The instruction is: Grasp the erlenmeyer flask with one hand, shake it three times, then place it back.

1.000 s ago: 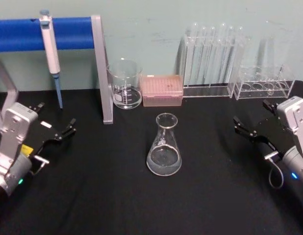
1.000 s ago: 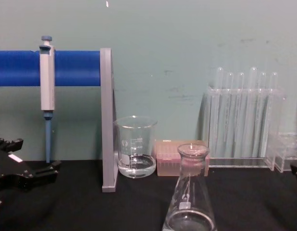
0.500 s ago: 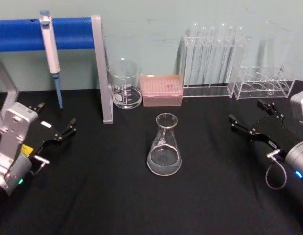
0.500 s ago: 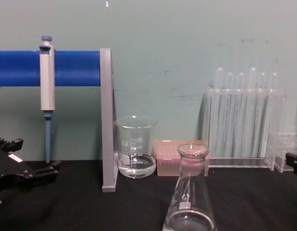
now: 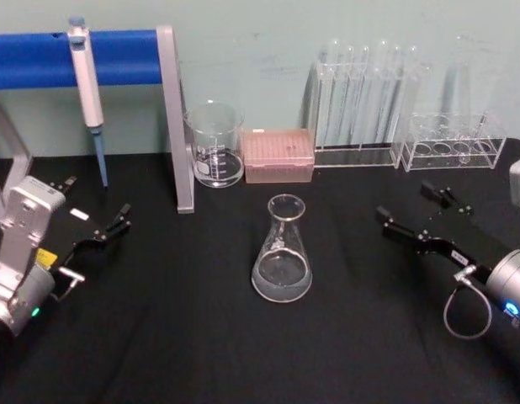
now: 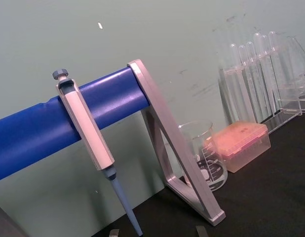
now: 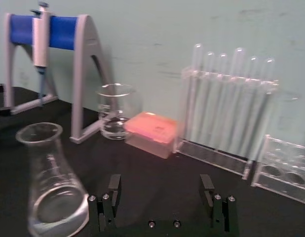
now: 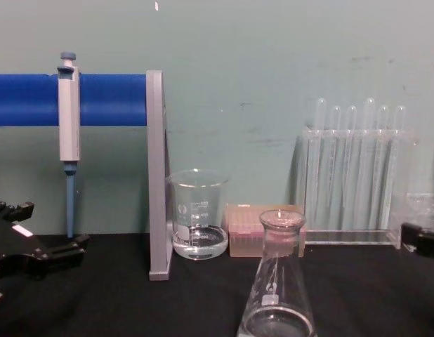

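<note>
Flask (image 5: 282, 252) stands upright on table (image 5: 184, 337), beaker (image 5: 215, 147) behind it; right gripper (image 5: 406, 204), open wide to its right, should centre level on the neck under the rim before closing, while left gripper (image 5: 96, 202) idles open far left.

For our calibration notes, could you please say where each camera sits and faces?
Head: high, looking down at the table; left gripper and right gripper, both open, flank the erlenmeyer flask.
Chest: low, facing the wall; left gripper at left edge.
Left wrist: facing the pipette stand; fingertips at the edge.
Right wrist: behind its open fingers, erlenmeyer flask alongside.
All share the beaker.
</note>
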